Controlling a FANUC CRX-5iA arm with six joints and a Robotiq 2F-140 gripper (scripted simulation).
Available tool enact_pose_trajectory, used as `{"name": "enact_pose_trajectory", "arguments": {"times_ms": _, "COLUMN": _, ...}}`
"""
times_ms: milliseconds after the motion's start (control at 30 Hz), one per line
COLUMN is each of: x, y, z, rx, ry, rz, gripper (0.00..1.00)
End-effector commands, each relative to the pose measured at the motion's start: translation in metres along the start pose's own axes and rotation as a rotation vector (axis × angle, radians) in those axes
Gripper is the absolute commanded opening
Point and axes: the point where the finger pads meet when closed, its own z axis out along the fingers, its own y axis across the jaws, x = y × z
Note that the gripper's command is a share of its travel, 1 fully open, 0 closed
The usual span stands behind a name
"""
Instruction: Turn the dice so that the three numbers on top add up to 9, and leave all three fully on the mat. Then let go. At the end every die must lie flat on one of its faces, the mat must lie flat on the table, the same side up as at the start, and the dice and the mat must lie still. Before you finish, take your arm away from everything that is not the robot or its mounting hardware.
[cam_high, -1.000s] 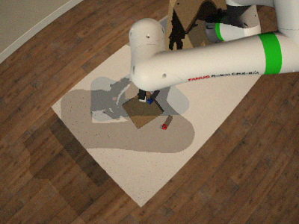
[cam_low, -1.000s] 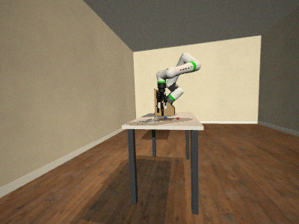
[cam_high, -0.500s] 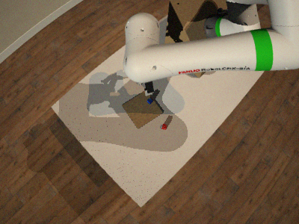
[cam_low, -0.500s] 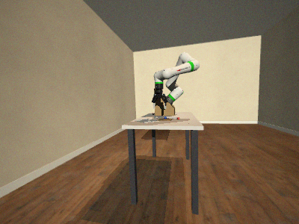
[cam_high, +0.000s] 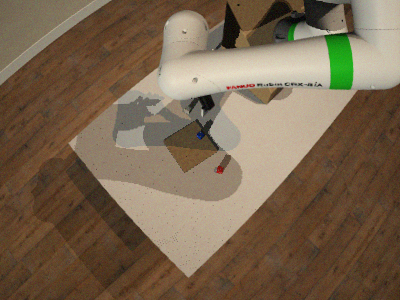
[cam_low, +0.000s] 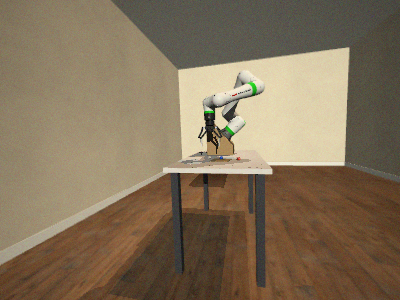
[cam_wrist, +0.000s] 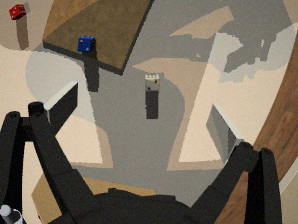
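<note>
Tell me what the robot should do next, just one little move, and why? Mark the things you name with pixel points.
I think the end effector (cam_wrist: 144, 104) should ease toward the white die (cam_wrist: 152, 82): its fingers are wide apart, and that die sits off the brown mat (cam_high: 186, 159) (cam_wrist: 102, 25), while the blue die (cam_high: 200, 135) (cam_wrist: 86, 44) is on it.

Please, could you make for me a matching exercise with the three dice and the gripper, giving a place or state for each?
1. red die
2. small blue die
3. small white die
4. black two-finger gripper

A. off the brown mat, between the open fingers in the wrist view
B. open
C. on the brown mat
D. off the mat, nearest the wrist view's top-left corner

1-D, 2-C, 3-A, 4-B
</note>
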Motion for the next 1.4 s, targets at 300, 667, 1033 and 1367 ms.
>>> {"name": "enact_pose_trajectory", "arguments": {"times_ms": 300, "x": -0.005, "y": 0.0092, "z": 0.0018, "rx": 0.007, "ry": 0.007, "rz": -0.182, "gripper": 0.21}}
{"name": "enact_pose_trajectory", "arguments": {"times_ms": 667, "x": -0.005, "y": 0.0092, "z": 0.0018, "rx": 0.007, "ry": 0.007, "rz": -0.182, "gripper": 0.21}}
{"name": "enact_pose_trajectory", "arguments": {"times_ms": 1033, "x": -0.005, "y": 0.0092, "z": 0.0018, "rx": 0.007, "ry": 0.007, "rz": -0.182, "gripper": 0.21}}
{"name": "enact_pose_trajectory", "arguments": {"times_ms": 1367, "x": -0.005, "y": 0.0092, "z": 0.0018, "rx": 0.007, "ry": 0.007, "rz": -0.182, "gripper": 0.21}}
